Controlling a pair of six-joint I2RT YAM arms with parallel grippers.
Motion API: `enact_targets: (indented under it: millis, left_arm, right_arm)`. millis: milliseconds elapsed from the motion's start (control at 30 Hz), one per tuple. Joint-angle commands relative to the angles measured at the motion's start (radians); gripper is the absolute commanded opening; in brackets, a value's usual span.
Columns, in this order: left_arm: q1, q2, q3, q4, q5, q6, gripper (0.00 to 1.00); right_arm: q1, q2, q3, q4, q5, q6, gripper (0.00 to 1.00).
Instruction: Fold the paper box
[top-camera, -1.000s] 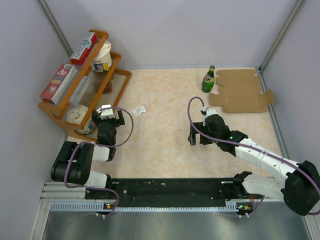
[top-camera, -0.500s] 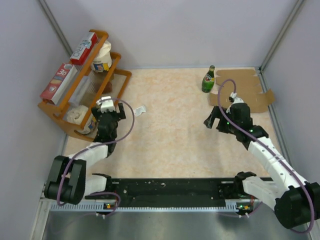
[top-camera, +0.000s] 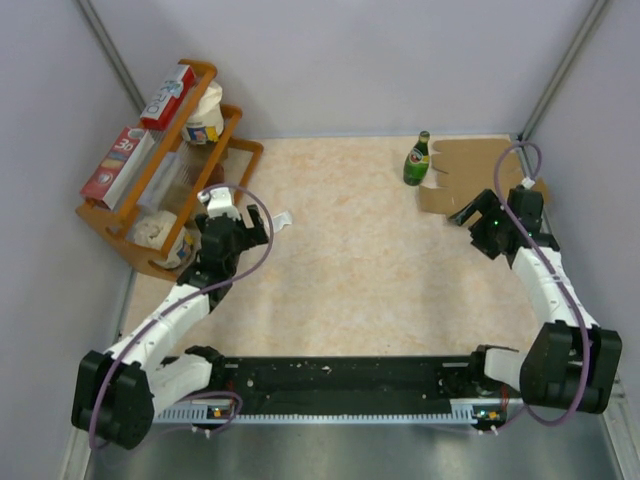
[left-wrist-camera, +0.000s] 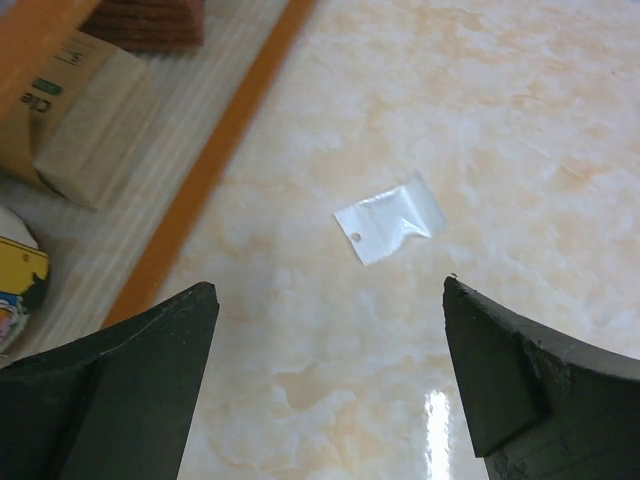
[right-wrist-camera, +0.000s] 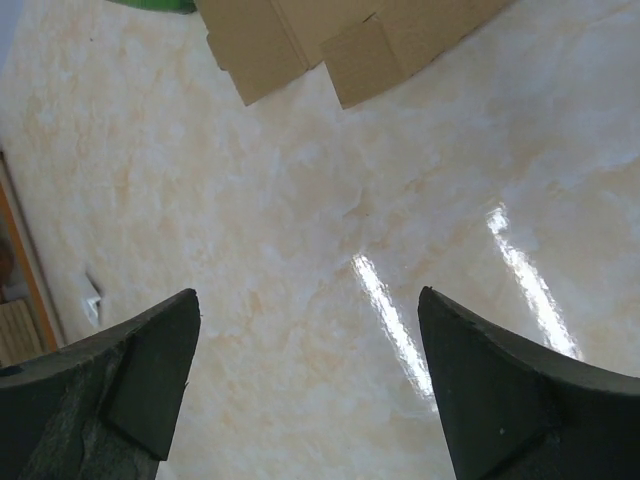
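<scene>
Item: paper box (right-wrist-camera: 350, 40), unfolded cardboard blank.
Detail: right hand (right-wrist-camera: 306, 300) spread, empty, above desk (right-wrist-camera: 300, 190); paper box flat just beyond its fingertips, beside green bottle (top-camera: 417, 160). Judged light, stiff, creasable: pinch an outer flap edge.

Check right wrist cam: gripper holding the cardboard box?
No, the right gripper is open over the table, with the cardboard box lying beyond its fingertips.
</scene>
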Motion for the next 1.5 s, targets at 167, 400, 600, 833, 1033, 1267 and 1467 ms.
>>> enact_targets:
  millis: [167, 400, 600, 833, 1033, 1267, 1467]
  left_arm:
    - [-0.144, -0.077, 0.034, -0.122, 0.040, -0.081, 0.93]
    - [-0.161, -0.090, 0.025, -0.142, 0.052, -0.070, 0.92]
    - [-0.163, -0.100, 0.013, -0.142, 0.059, -0.071, 0.92]
    - [-0.166, -0.113, 0.017, -0.173, 0.068, -0.055, 0.91]
    - [-0.166, -0.131, 0.017, -0.190, 0.066, -0.050, 0.91]
    - [-0.166, -0.120, 0.019, -0.190, 0.072, -0.053, 0.91]
    - [-0.164, -0.113, 0.022, -0.190, 0.080, -0.053, 0.91]
  right_arm:
    - [-0.012, 0.165, -0.071, 0.427, -0.053, 0.361, 0.79]
    - [-0.012, 0.320, -0.123, 0.608, -0.038, 0.516, 0.68]
    - [-0.012, 0.409, -0.158, 0.702, -0.003, 0.620, 0.66]
    - [-0.012, 0.570, -0.172, 0.846, 0.013, 0.746, 0.61]
    - [-0.012, 0.639, -0.146, 0.869, 0.034, 0.745, 0.57]
    - [-0.012, 0.670, -0.097, 0.843, 0.046, 0.706, 0.49]
    - [-0.012, 0.690, -0.079, 0.860, 0.043, 0.700, 0.37]
